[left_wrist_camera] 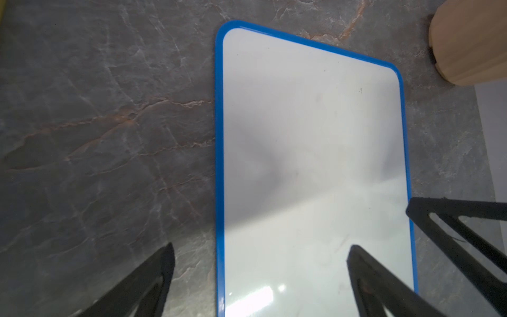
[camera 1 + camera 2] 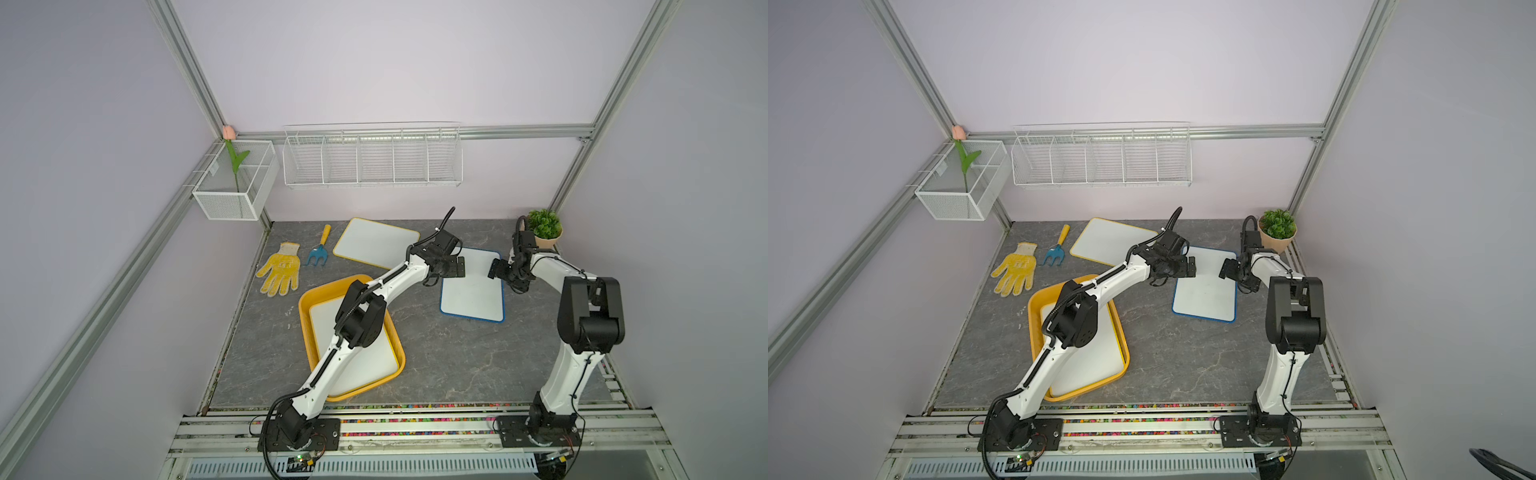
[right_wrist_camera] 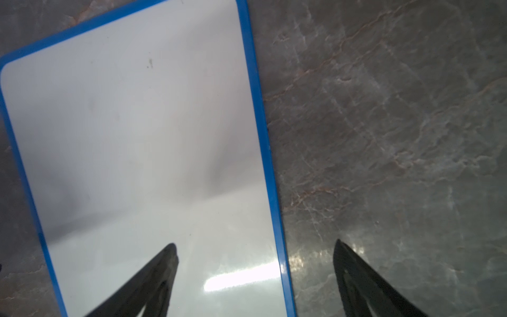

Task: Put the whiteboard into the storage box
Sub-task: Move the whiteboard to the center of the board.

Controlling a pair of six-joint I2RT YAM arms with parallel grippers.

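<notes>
A blue-framed whiteboard (image 2: 473, 291) (image 2: 1206, 291) lies flat on the grey table at the right. My left gripper (image 2: 458, 266) (image 1: 262, 248) hangs open over its far left edge, one finger over the board and one over the table. Open too, my right gripper (image 2: 496, 268) (image 3: 255, 244) straddles the board's far right edge (image 3: 271, 192). Neither holds anything. The orange-yellow storage box (image 2: 304, 320) (image 2: 1034, 328) sits at the front left under my left arm, with a whiteboard (image 2: 374, 357) lying in it. A yellow-framed whiteboard (image 2: 374, 243) lies at the back.
A yellow glove (image 2: 280, 270) and a blue hand rake (image 2: 319, 249) lie at the back left. A potted plant (image 2: 545, 228) stands at the back right corner, close behind my right arm. A white wire rack (image 2: 372, 160) and a mesh basket (image 2: 237, 183) hang on the walls.
</notes>
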